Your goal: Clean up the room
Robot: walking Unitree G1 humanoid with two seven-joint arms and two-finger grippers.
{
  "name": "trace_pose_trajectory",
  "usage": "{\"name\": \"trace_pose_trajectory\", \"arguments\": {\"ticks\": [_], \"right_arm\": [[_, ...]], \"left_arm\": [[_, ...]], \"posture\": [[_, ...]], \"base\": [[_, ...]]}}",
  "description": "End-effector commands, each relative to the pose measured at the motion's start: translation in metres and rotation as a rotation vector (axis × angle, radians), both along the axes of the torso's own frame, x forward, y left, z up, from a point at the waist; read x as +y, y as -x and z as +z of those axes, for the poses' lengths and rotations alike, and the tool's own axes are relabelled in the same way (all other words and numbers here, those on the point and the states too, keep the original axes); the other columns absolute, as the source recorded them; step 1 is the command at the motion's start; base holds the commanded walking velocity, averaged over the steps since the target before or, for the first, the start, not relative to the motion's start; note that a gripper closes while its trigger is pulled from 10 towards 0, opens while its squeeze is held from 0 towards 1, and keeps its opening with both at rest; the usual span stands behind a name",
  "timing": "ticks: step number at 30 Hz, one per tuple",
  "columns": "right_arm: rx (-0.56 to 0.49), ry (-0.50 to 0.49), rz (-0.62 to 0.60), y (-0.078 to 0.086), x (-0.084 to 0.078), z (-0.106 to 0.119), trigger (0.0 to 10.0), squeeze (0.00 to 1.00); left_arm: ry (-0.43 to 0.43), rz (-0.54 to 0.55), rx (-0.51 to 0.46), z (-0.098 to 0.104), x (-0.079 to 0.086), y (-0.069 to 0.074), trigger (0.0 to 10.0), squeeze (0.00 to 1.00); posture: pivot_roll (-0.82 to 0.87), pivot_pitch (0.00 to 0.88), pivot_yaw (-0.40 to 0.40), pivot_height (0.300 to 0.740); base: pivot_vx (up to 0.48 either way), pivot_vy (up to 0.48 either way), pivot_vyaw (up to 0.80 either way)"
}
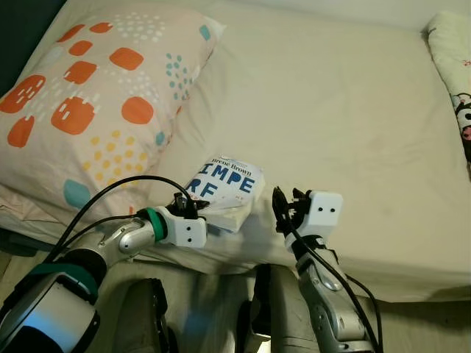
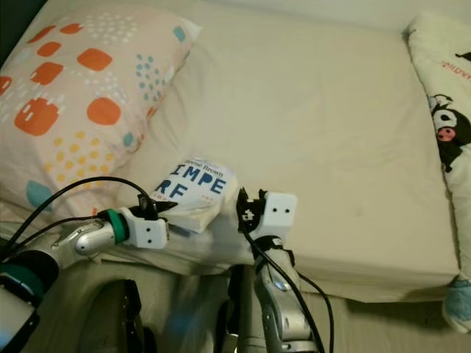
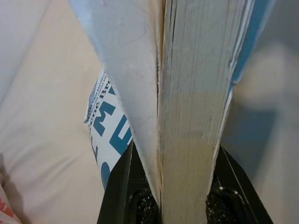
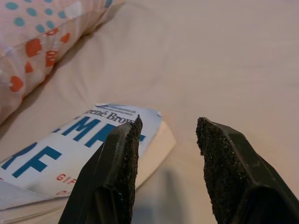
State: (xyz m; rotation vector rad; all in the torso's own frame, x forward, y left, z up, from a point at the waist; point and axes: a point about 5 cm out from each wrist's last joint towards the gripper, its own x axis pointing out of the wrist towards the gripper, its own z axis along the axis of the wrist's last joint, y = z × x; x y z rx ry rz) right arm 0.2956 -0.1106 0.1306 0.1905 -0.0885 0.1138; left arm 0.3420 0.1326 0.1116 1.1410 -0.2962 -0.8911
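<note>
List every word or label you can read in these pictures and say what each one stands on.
"Brené Brown": small dark print at the top of the white paperback book's cover, held at its edge by the left gripper.
"IMPE" over "RF": big blue letters on that cover, cut off.
Small red print lower on the cover: too blurred.
Red lettering on the white cartoon-print pillow: too small to read.

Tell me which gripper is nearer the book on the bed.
Left. The left gripper is clamped on the book's near edge, its pages between the fingers. The right gripper hovers open just beside the book, not touching it.
</note>
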Motion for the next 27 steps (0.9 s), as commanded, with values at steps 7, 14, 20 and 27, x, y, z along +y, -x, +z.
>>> {"name": "trace_pose_trajectory", "arguments": {"ticks": [7,14,20,27], "right_arm": [[0.025,-0.022,-0.003,0.000,0.004,-0.008,10.0,0.00],[0.026,-0.023,-0.005,0.000,0.004,-0.009,10.0,0.00],[0.020,-0.025,-0.011,-0.001,0.003,-0.009,10.0,0.00],[0.003,-0.025,-0.013,-0.003,0.003,-0.009,10.0,0.00]], "left_arm": [[-0.141,-0.057,0.077,-0.022,0.001,0.011,10.0,0.00],[-0.260,0.016,-0.089,-0.021,0.017,0.004,4.8,0.00],[-0.320,0.129,-0.182,-0.014,0.041,-0.005,0.0,0.00],[-0.200,0.147,-0.433,0.024,0.033,-0.019,10.0,0.00]], "posture": [[0.06,0.224,-0.015,0.585],[0.06,0.226,-0.014,0.585],[0.06,0.223,-0.012,0.585],[0.06,0.157,-0.003,0.585]], "base": [[0.000,0.000,0.00],[0.000,0.000,0.00],[0.000,0.000,0.00],[0.000,0.000,0.00]]}}
